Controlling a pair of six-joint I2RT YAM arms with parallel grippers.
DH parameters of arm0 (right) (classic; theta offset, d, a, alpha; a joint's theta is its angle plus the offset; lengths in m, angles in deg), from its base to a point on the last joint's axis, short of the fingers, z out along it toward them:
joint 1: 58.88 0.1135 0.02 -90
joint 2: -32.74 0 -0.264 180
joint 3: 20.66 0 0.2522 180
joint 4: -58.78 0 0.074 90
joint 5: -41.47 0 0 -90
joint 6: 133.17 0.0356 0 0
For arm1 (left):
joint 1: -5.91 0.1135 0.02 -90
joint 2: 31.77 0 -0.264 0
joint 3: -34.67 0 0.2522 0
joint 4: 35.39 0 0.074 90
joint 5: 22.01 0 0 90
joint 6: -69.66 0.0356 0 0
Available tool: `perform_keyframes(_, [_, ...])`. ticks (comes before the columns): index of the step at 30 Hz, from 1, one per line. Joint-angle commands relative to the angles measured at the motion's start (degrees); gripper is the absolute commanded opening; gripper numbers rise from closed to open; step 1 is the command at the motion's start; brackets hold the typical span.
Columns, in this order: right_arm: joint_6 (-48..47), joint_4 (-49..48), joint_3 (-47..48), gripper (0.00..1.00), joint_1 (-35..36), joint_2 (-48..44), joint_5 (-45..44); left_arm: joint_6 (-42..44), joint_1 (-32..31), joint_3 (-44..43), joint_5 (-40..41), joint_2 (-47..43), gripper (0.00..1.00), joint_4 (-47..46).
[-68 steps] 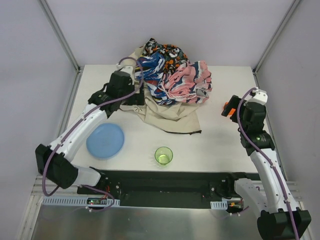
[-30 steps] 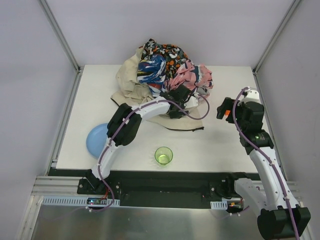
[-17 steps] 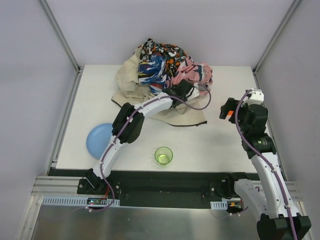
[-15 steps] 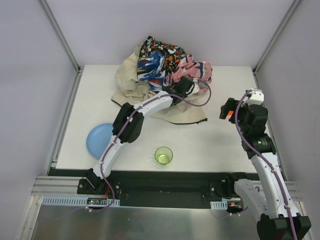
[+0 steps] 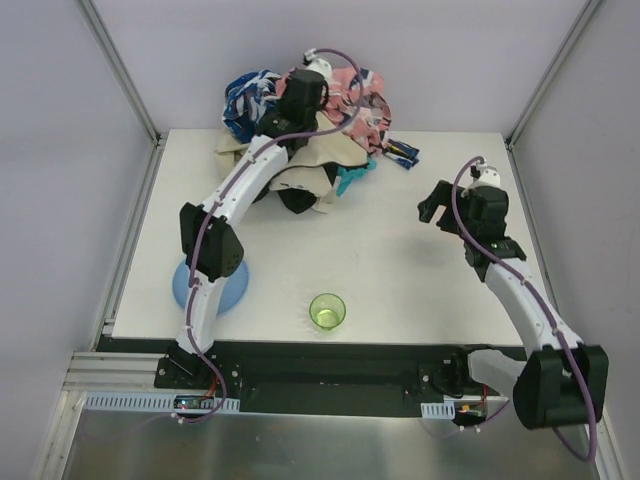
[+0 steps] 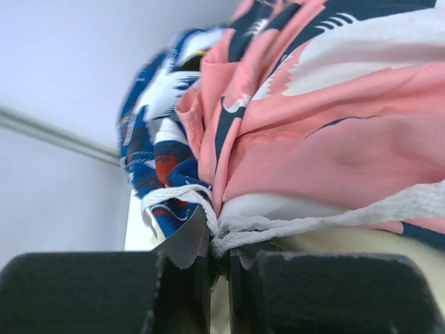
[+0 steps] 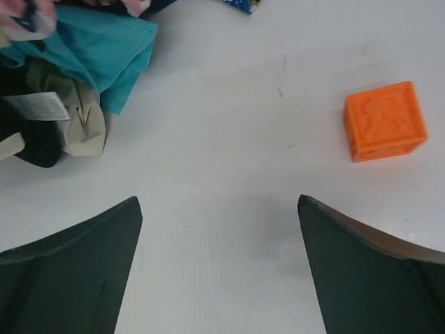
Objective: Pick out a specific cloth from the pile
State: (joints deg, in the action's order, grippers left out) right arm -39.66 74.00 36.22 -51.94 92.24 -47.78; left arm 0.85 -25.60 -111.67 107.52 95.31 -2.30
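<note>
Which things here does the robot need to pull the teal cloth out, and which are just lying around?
For the job: teal cloth; pile; left fingers, shut on the pile's fabric; right fingers, open.
Just lying about: blue plate; green cup; orange block.

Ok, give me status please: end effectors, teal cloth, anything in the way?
Left end effector shut on a white cord by the pink cloth. Right end effector open, over table. Teal cloth ungripped, at pile edge, partly buried.
</note>
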Motion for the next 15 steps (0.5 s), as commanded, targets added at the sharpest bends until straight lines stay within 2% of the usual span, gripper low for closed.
perform_keyframes(1, [9.4,-8.6,7.8,0.96,1.1,11.2,9.8,-4.3,4.3,-4.6,7.3,-8.5,0.0,-8.5])
perform_keyframes(7, [13.3,-11.6,22.5,0.96,7.0,32.4,9.3,-5.5,5.8,-4.3,7.1,-7.5,0.0,-7.9])
perform_keyframes(15, [22.4,-18.7,41.5,0.96,12.6,56.6,16.3,-8.3,7.0,-4.1,5.9,-7.3,0.0,-5.5])
